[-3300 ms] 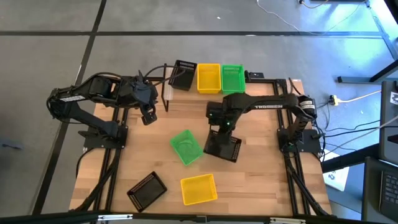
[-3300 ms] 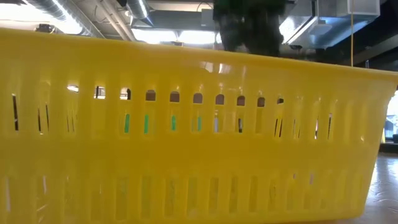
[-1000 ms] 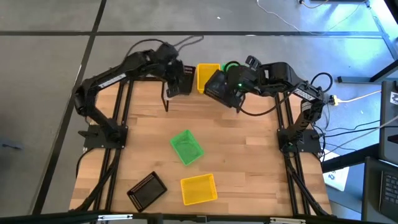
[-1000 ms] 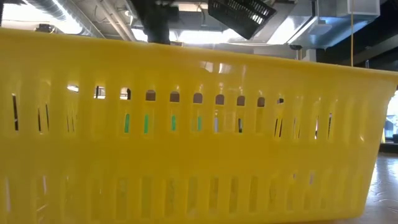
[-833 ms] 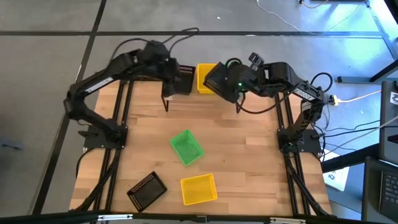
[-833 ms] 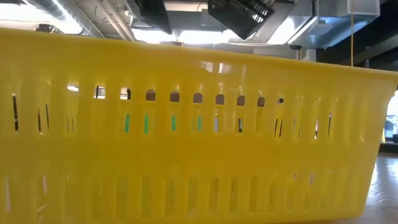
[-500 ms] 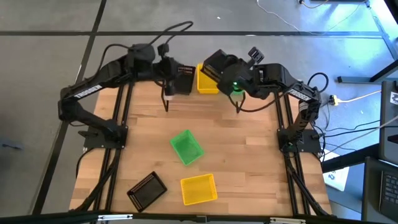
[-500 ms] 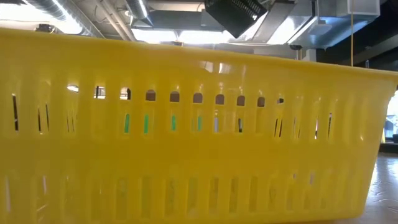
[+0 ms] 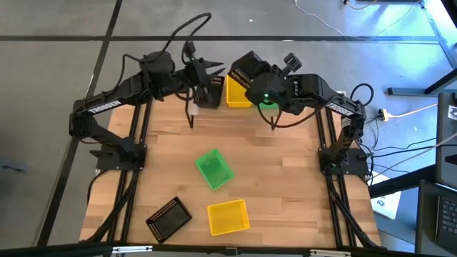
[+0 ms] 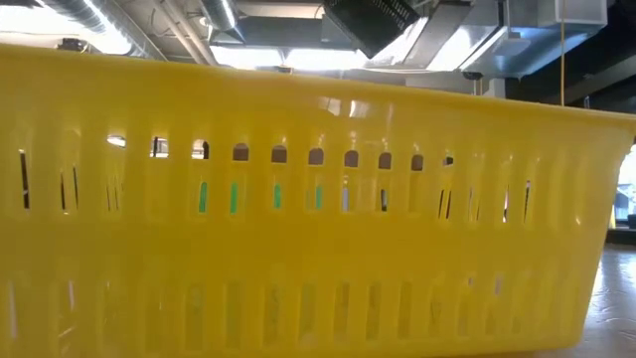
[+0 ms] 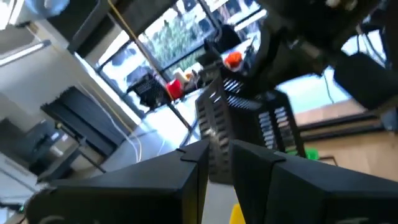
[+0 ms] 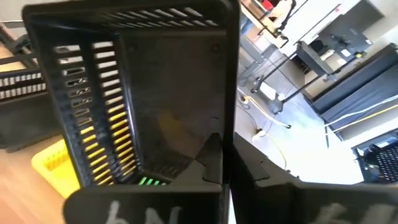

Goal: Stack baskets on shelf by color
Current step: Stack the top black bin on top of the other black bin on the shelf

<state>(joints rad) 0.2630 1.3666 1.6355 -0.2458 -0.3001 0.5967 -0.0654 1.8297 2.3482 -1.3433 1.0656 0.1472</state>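
Observation:
My right gripper (image 9: pixel 265 84) is shut on a black basket (image 9: pixel 246 68) and holds it tilted in the air over the shelf's yellow basket (image 9: pixel 238 94). The low view shows that black basket (image 10: pixel 373 20) at its top. Another black basket (image 9: pixel 208 93) stands on the left end of the shelf (image 9: pixel 190 114). The shelf's green basket (image 9: pixel 268 107) is mostly hidden by my right arm. My left gripper (image 9: pixel 214 68) hovers level above the shelf's black basket, its fingers (image 11: pixel 193 168) a narrow gap apart, right beside the held basket (image 11: pixel 249 118). My left gripper points level at a wall edge (image 11: pixel 212 134) of the held black basket, in line with the gap between its fingers; whether it touches the edge I cannot tell. My right gripper pinches one wall of the black basket at its rim (image 12: pixel 231 124), one finger (image 12: pixel 211 155) inside and one outside. The basket is lifted clear and tilted, its open side toward the wrist.
On the table lie a green basket (image 9: pixel 214 169) in the middle, a black basket (image 9: pixel 169 216) near the front left and a yellow basket (image 9: pixel 228 216) at the front, which fills the low view (image 10: pixel 318 229). Bare wood lies between them and the shelf.
My left gripper has risen from the shelf's black basket, tipped up to level and now points toward the held basket. My right gripper has carried its black basket toward the table's far edge and a little left, turning it, from right of the table's green basket to above the shelf's yellow one.

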